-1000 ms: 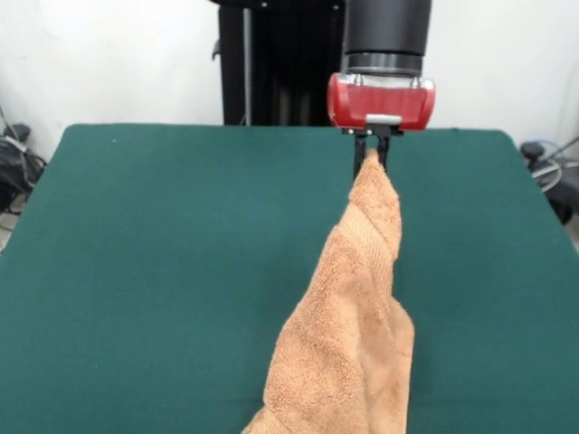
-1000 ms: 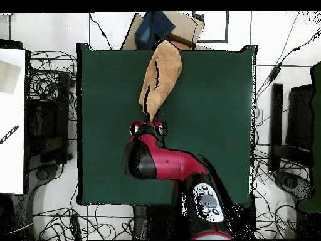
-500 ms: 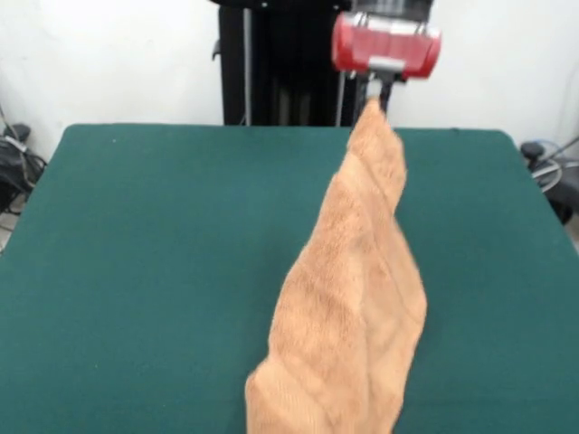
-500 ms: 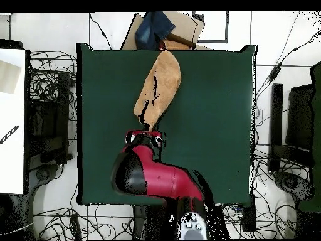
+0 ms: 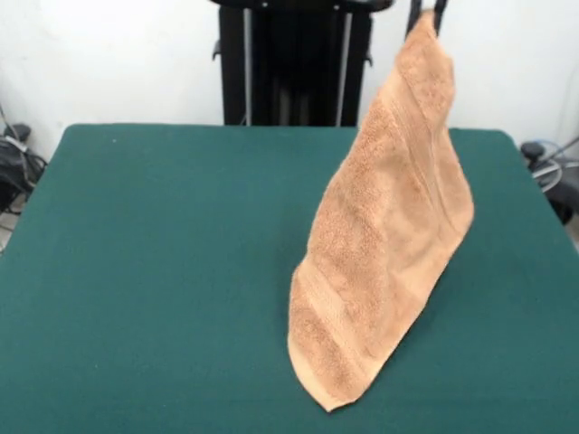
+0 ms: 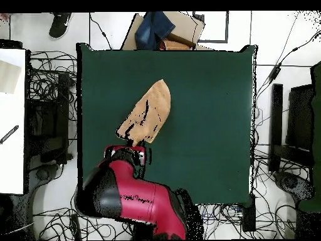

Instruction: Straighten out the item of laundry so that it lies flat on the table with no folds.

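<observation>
The orange-tan towel (image 5: 389, 244) hangs by one corner from my gripper (image 5: 427, 11), whose dark tips show only at the top edge of the front view. The gripper is shut on that corner. The towel drapes down as a wide tapering sheet with a woven band near its lower edge. Its lowest corner is at the green table (image 5: 154, 271); I cannot tell whether it touches. In the overhead view the towel (image 6: 147, 114) reaches from the table's middle to the red gripper head (image 6: 128, 152) near the robot's side of the table (image 6: 207, 113).
The black pedestal (image 5: 294, 63) stands behind the table's far edge. A cardboard box with a blue cloth (image 6: 164, 28) lies beyond the table's opposite edge. A person's shoe (image 6: 61, 24) shows at the top left. Cables cover the floor around the table.
The gripper has risen and drawn back toward the robot's base with the towel corner. The towel has come up off the table and away from its edge, and hangs more spread out.
</observation>
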Motion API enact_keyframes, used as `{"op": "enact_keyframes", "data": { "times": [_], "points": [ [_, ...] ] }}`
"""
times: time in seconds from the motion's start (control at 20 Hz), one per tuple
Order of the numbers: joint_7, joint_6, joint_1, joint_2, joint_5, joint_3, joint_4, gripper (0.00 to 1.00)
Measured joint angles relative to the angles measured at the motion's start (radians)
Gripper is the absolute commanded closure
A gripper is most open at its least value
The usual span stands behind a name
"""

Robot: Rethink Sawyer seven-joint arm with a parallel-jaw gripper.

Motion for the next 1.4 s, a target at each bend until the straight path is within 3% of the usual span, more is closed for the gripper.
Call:
{"op": "enact_keyframes", "data": {
  "times": [0.2,0.25,0.55,1.4],
  "points": [
    [0.000,-0.015,-0.068,-0.012,0.003,0.007,0.007,1.00],
    [0.000,-0.020,-0.084,-0.013,0.004,0.008,0.007,0.00],
    [0.000,-0.097,-0.170,-0.012,0.016,0.021,0.024,0.00],
    [0.000,-0.128,-0.163,-0.015,0.029,0.038,0.040,0.00]
  ]
}}
